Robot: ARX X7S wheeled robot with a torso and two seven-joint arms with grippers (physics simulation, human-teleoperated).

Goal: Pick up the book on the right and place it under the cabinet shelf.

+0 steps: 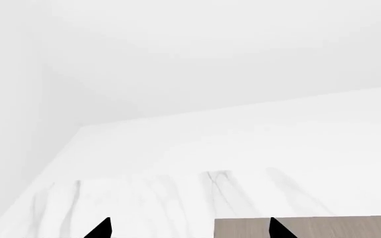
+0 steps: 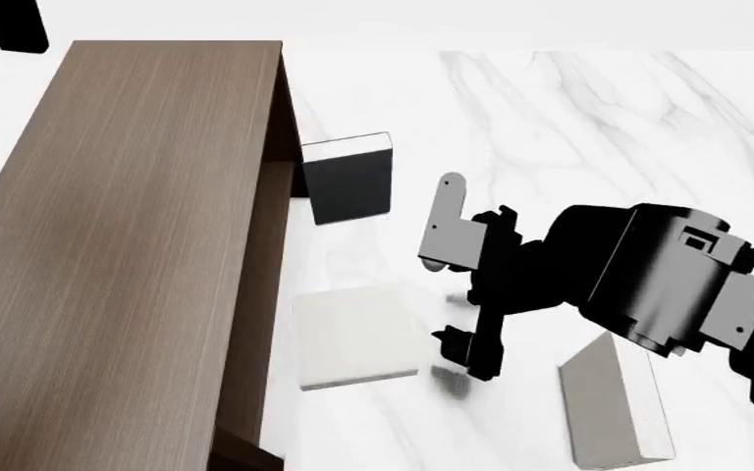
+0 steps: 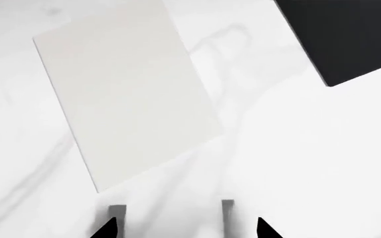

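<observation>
Head view is showing the book lying at lower right on the marble table, a stiff, smooth hardback best gripped across its thin edges. The right gripper, jaws spread and empty, is hanging between it and a second pale book beside the cabinet shelf.

Black-covered book beside cabinet opening; second pale book flat on marble tabletop.
</observation>
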